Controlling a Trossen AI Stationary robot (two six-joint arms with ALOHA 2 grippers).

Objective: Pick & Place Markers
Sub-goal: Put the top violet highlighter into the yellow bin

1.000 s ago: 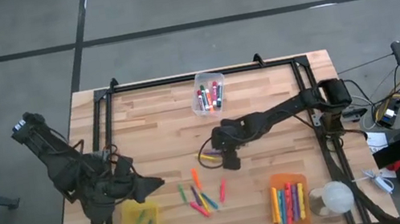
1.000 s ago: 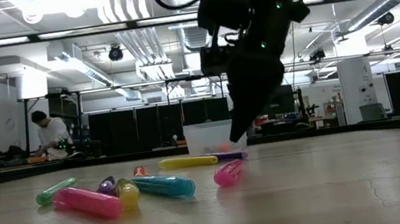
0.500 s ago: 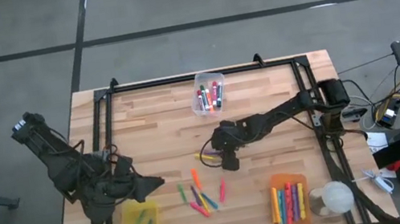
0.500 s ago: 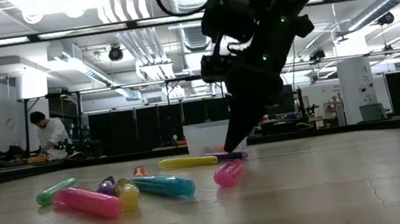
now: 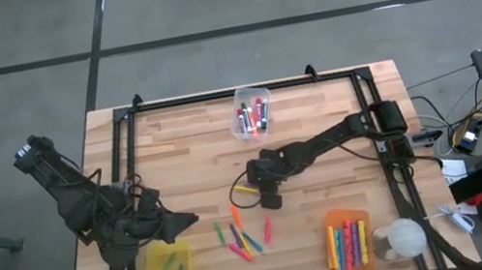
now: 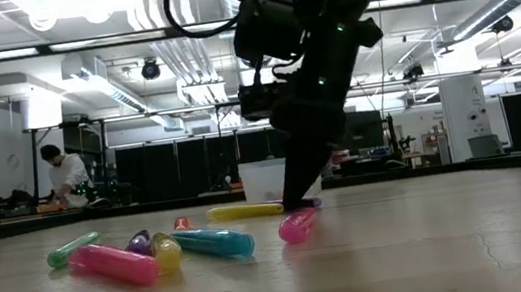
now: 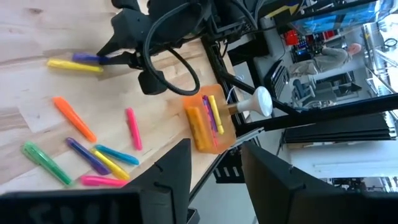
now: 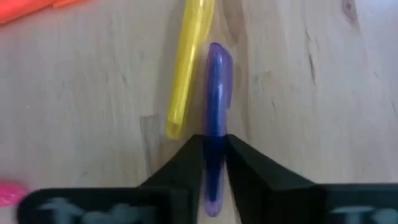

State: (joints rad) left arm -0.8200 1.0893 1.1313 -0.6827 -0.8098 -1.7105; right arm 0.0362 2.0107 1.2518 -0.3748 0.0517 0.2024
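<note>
Our right gripper (image 8: 213, 163) has slid leftward near the table's centre and now pinches the purple marker (image 8: 216, 93) — the yellow marker (image 8: 186, 68) lies just beside it — so we judge a lift comes next (left gripper (image 7: 214, 177) waits, fingers apart, by the left edge).

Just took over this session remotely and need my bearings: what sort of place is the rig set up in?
Probably a robotics lab or workshop. The low view shows exposed ceiling ducts and strip lights, with a person at a far workbench. The wooden table stands on bare concrete floor, and cables trail beside it.
</note>
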